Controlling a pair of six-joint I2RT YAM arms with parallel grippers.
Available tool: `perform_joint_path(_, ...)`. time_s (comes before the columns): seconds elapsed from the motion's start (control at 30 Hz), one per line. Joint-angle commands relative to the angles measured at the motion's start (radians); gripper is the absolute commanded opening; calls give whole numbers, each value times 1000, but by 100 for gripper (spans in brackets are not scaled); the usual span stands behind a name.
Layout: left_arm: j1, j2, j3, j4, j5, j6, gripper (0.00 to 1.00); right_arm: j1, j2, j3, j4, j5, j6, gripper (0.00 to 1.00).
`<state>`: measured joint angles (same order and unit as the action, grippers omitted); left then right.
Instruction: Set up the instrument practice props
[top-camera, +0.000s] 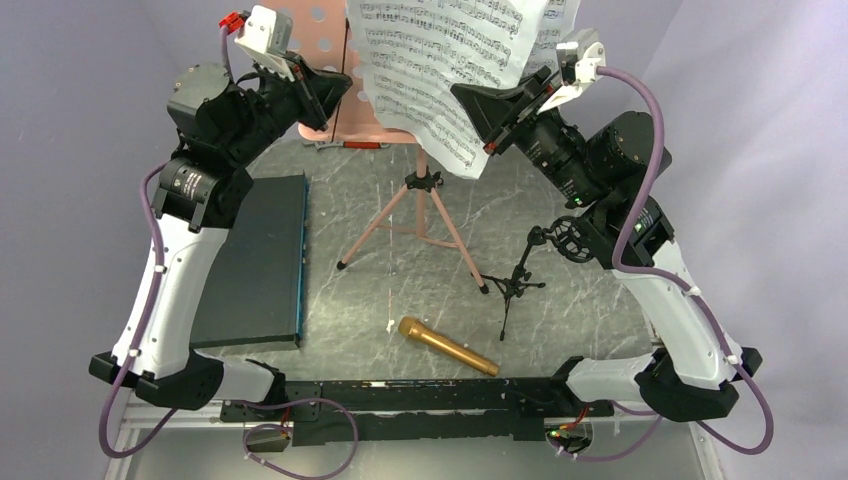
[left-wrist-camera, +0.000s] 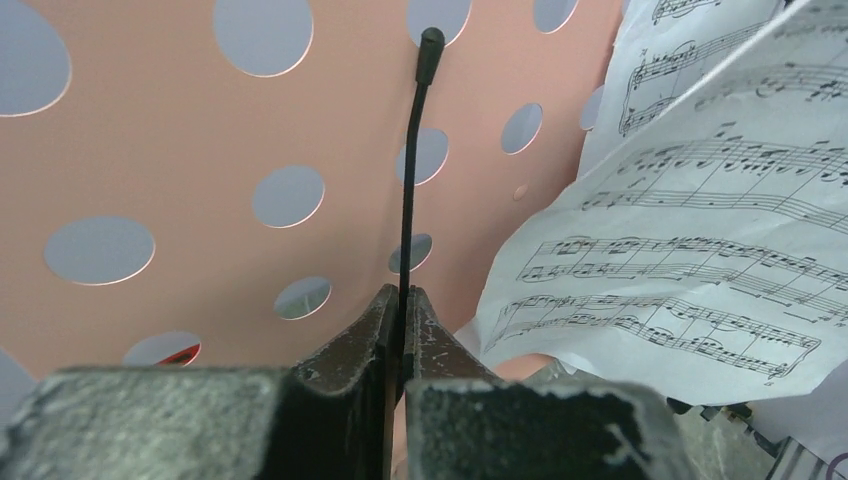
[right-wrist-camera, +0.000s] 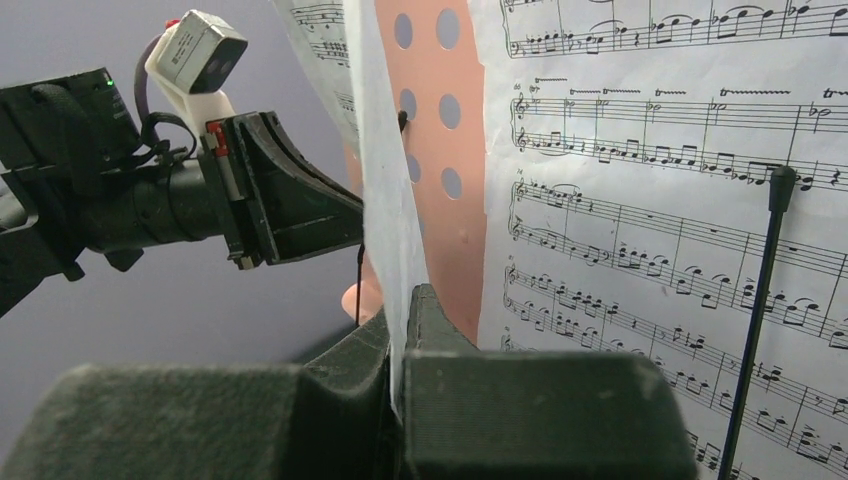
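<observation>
The pink perforated music stand (top-camera: 322, 42) rises on tripod legs (top-camera: 400, 215) at the back centre. My left gripper (left-wrist-camera: 402, 295) is shut on the stand's thin black page-holder wire (left-wrist-camera: 412, 160), in front of the pink desk (left-wrist-camera: 180, 150). White sheet-music pages (top-camera: 440, 60) hang curled off the desk. My right gripper (right-wrist-camera: 403, 300) is shut on the edge of one page (right-wrist-camera: 385, 200). A second holder wire (right-wrist-camera: 760, 300) lies over the pages on the right. The gold microphone (top-camera: 447, 346) lies on the table near the front. The small black tripod mic stand (top-camera: 520, 280) stands beside it.
A dark flat rectangular case (top-camera: 255, 260) lies on the table left of the tripod legs, beside the left arm. The left arm's wrist and camera (right-wrist-camera: 200, 50) show in the right wrist view, close to the held page. Purple-grey walls enclose the table.
</observation>
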<state>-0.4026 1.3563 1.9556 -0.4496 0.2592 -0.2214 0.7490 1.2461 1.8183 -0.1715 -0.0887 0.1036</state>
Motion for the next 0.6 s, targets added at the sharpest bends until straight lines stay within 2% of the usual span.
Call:
perform_joint_path(0.0,-5,-36,-13,52,-17,17,3,4,-6,44,79,21,-13,0)
perform_joint_path(0.57,-4,-95,-115,162,16,9,2,3,34,53,128,138,-10,0)
